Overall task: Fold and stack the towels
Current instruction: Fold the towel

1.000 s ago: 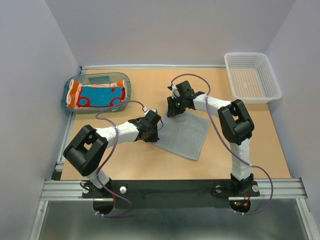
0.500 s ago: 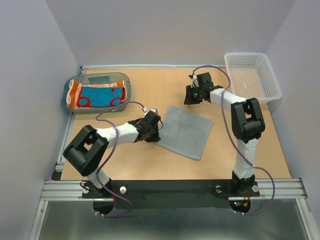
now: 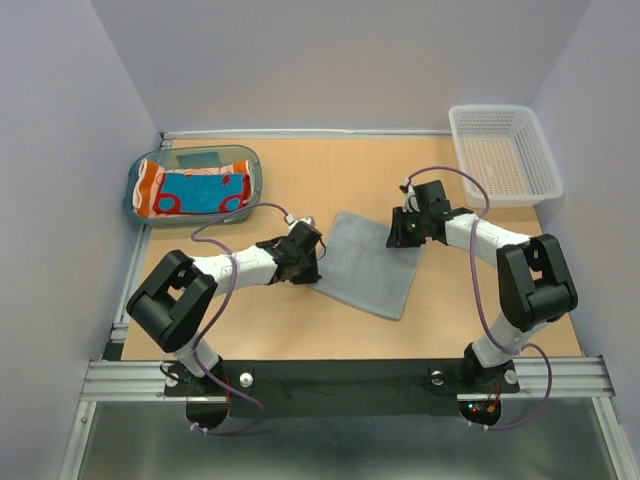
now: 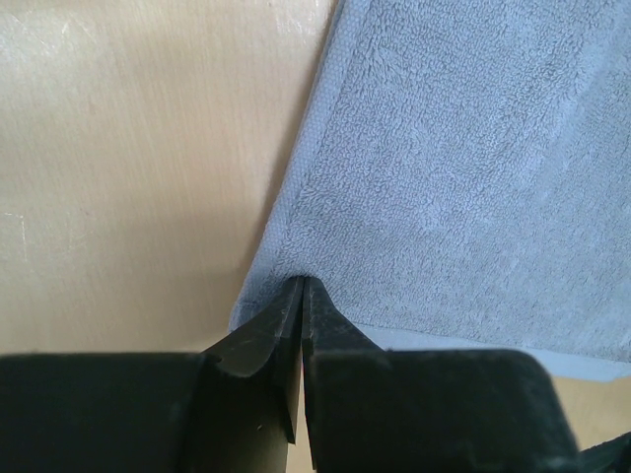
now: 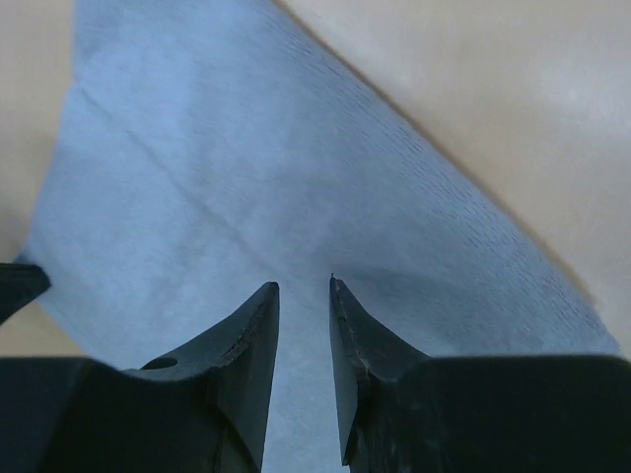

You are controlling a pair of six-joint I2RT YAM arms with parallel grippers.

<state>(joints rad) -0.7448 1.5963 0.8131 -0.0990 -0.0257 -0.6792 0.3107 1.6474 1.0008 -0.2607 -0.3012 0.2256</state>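
A grey towel [image 3: 372,262] lies spread flat on the middle of the table, with no print showing. My left gripper [image 3: 314,275] is shut on the towel's left corner, and in the left wrist view [image 4: 302,286] the cloth [image 4: 463,168] puckers between the closed jaws. My right gripper [image 3: 402,232] is open and hovers over the towel's far right corner. In the right wrist view [image 5: 304,286] the towel [image 5: 246,168] fills the space under the parted fingers. An orange, red and teal printed towel lies in the teal tray [image 3: 135,178] at the far left.
A white mesh basket [image 3: 503,155] stands at the far right corner and looks empty. The table's back rail runs behind the tray and the basket. Bare wood shows between the towel and the basket.
My right gripper left the towel's far corner, swung out to the far right, then came back down over the towel's right corner. The towel lies flatter. The left gripper kept its hold.
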